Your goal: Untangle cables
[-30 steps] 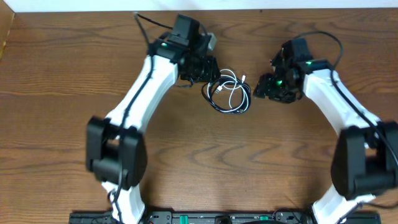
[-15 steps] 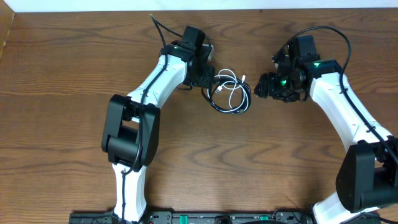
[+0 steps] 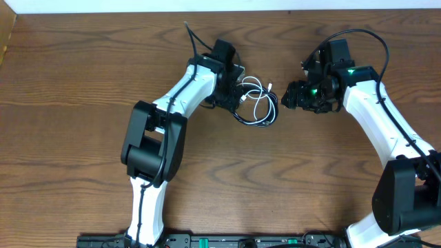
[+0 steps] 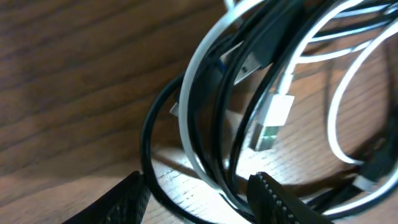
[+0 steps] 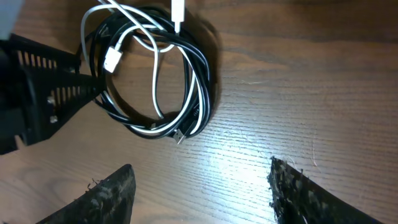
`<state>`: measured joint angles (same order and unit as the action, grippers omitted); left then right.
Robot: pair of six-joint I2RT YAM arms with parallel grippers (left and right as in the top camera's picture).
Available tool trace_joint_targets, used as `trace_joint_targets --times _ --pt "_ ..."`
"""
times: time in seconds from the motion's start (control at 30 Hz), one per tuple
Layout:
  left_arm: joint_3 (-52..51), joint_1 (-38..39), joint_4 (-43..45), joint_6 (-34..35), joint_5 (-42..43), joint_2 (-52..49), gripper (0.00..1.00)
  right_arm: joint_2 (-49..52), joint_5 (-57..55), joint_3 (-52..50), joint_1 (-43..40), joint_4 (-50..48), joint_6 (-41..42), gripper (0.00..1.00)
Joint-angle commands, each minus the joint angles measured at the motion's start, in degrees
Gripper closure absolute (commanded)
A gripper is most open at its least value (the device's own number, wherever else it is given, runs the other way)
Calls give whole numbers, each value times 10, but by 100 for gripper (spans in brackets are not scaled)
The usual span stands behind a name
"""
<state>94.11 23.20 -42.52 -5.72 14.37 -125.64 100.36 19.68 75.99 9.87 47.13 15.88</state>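
The black cable (image 3: 242, 115) and the white cable (image 3: 262, 103) lie coiled together in one small bundle at the back middle of the table. My left gripper (image 3: 238, 94) is at the bundle's left edge. In the left wrist view the left gripper (image 4: 202, 202) is open, with strands of the black cable (image 4: 146, 134) and the white cable (image 4: 193, 118) running between its fingers, unclamped. A white plug (image 4: 273, 121) lies just ahead. My right gripper (image 3: 288, 98) hovers just right of the bundle, and the right gripper (image 5: 202, 193) is open over bare wood, the coil (image 5: 202, 81) ahead of it.
The wooden table (image 3: 83, 83) stretches around the bundle. A thick black arm cable (image 3: 358, 34) loops above the right wrist. The table's back edge (image 3: 220, 9) runs close behind both grippers. The left gripper's body (image 5: 37, 93) shows at the left of the right wrist view.
My left arm has come down, bringing its gripper against the bundle's left edge, and its jaws have widened. The right gripper has stayed in place, with its arm shifting behind it.
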Motion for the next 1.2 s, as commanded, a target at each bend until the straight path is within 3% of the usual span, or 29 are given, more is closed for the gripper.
trace_joint_targets --times 0.0,0.17,0.23,0.4,0.63,0.97,1.17 --pt "-10 -2 6 38 -75 -18 46 -3 2 0 0 2 -8 34" --pt "-10 -3 19 78 -90 -26 47 -3 2 0 0 2 -8 34" --pt "-10 -2 23 86 -90 -26 53 -3 2 0 3 2 -7 34" --pt "-10 -2 23 119 -62 -26 92 -3 2 0 17 -18 -7 35" --pt "-10 -3 1 113 31 12 93 -3 4 0 31 -63 -2 35" --pt "-10 -3 -42 123 102 174 93 -3 22 0 33 -80 -1 38" --pt "-10 -3 -73 123 132 204 93 -2 30 0 38 -92 -1 42"
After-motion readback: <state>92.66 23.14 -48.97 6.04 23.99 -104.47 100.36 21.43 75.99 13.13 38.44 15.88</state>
